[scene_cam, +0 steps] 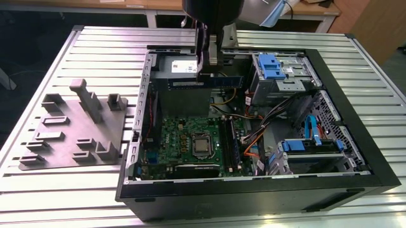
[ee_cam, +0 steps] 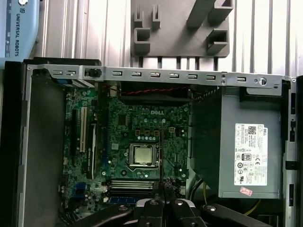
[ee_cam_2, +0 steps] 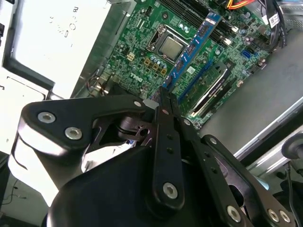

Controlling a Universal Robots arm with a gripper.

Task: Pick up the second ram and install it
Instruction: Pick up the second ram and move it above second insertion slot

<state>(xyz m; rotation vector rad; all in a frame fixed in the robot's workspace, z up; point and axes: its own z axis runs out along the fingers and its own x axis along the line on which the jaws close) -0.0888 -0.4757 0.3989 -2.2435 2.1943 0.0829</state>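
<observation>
Pinched near its middle between the slim black metal fingers of the gripper [ee_cam_2: 162,97], clamped firmly shut on it: the second ram [ee_cam_2: 191,49], a long, thin, flat stick, blue-faced in the second wrist view, with a row of small dark chips and a pale label. Hangs in the air over the open case, clear of the board beneath, running level toward the exterior view's right. Near it in the exterior view, a smooth grey power-supply box [scene_cam: 178,66] of sheet metal on one side and a perforated metal drive cage with a blue plastic caddy [scene_cam: 271,64] on the other. Below, a green circuit board [scene_cam: 180,137], densely studded with small parts, with a square silvery processor [scene_cam: 201,144] in its socket and long black slot rails [scene_cam: 231,140] just beside that. Orange cables [scene_cam: 252,142] looping next to the rails. Around all this, the boxy black computer case [scene_cam: 355,156], lying on its side on a ribbed aluminium surface [scene_cam: 63,185]. Beside the case, toward the exterior view's left, a matt grey fixture plate [scene_cam: 70,130] with blocky upright holders.
</observation>
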